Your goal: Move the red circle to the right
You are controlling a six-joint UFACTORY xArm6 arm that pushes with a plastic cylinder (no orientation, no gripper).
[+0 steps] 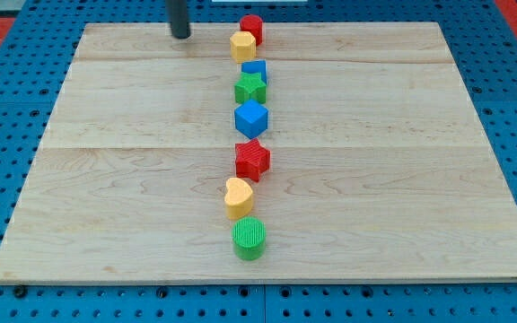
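The red circle (pixel 252 27) sits at the view's top centre of the wooden board (pixel 106 179), touching a yellow block (pixel 242 46) just below and left of it. My tip (pixel 180 35) rests on the board at the view's top, to the left of the red circle, with a clear gap between them.
Below the yellow block runs a column of blocks down the board's middle: a blue block (pixel 255 69), a green star (pixel 250 88), a blue cube (pixel 251 118), a red star (pixel 252 159), a yellow heart (pixel 238 197) and a green circle (pixel 249 238).
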